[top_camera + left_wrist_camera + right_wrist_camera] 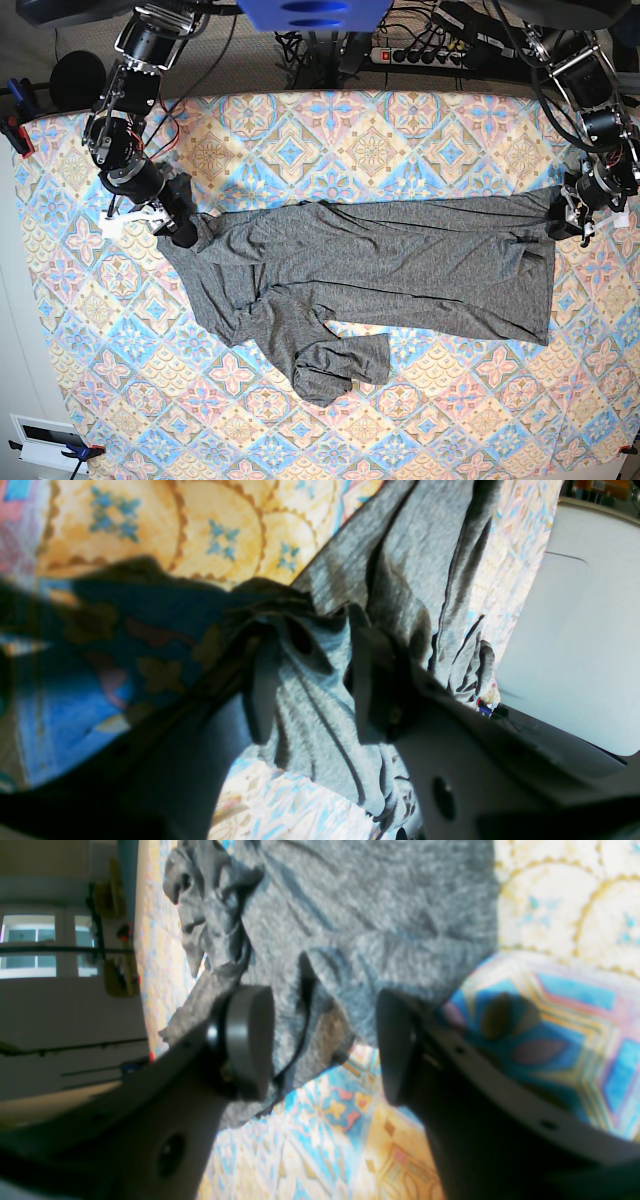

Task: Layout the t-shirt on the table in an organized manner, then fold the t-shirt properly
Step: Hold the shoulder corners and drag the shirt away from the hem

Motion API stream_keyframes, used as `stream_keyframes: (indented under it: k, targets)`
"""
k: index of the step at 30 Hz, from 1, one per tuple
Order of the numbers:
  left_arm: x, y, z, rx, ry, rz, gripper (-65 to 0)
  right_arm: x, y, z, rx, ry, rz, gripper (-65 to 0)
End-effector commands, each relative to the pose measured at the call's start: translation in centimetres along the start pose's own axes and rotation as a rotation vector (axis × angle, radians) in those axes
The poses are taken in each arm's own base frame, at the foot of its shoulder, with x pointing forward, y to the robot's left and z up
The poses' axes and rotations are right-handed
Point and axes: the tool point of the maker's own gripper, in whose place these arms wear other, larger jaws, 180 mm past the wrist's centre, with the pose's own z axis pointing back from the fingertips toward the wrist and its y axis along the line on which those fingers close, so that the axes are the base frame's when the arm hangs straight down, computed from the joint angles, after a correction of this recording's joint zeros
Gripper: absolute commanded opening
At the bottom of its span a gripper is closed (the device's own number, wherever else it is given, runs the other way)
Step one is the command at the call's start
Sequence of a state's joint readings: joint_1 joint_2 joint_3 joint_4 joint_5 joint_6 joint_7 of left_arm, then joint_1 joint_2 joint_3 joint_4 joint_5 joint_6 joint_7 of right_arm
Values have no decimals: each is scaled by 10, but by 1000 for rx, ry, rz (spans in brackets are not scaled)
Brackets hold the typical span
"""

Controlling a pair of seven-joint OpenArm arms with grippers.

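While the t-shirt (380,255) lies spread across the middle of the desk (400,130), both arms work at its two ends. The left claw (310,680) is part open over a bunched fold at the hem corner of the t-shirt. The right claw (325,1045) stands apart over the opposite edge of the t-shirt, holding nothing. One sleeve lies folded below the t-shirt body. Wide bare cloth remains above and below the t-shirt.
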State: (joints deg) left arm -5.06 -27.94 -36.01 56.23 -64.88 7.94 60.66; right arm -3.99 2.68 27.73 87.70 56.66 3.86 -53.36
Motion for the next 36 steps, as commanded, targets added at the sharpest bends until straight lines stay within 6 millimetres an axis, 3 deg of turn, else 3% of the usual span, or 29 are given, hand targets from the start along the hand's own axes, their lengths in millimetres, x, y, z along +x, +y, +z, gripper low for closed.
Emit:
stream_keyframes:
  k: [1,4,9,13,24,30,36]
  targets:
    - [8,9,7,54,-15,-15,-396,10,6,0,19,-29,17,-334]
    - [7,16,9,64,-14,-10,-396,6,-6,-2,-4,-15,-8,-334]
    - [7,16,9,65,-15,-9,-396,21,-34,11,-56,-73,-76,-334]
    - [7,16,9,65,-15,-9,-396,16,-48,11,-78,-65,-114,-334]
    - [7,16,9,65,-15,-9,-396,10,-47,6,-75,-50,-124,-334]
    - [7,16,9,65,-15,-9,-396,-10,-33,-7,-50,22,-87,-336]
    - [7,16,9,65,-15,-9,-396,-45,-48,-19,-77,98,-166,-337]
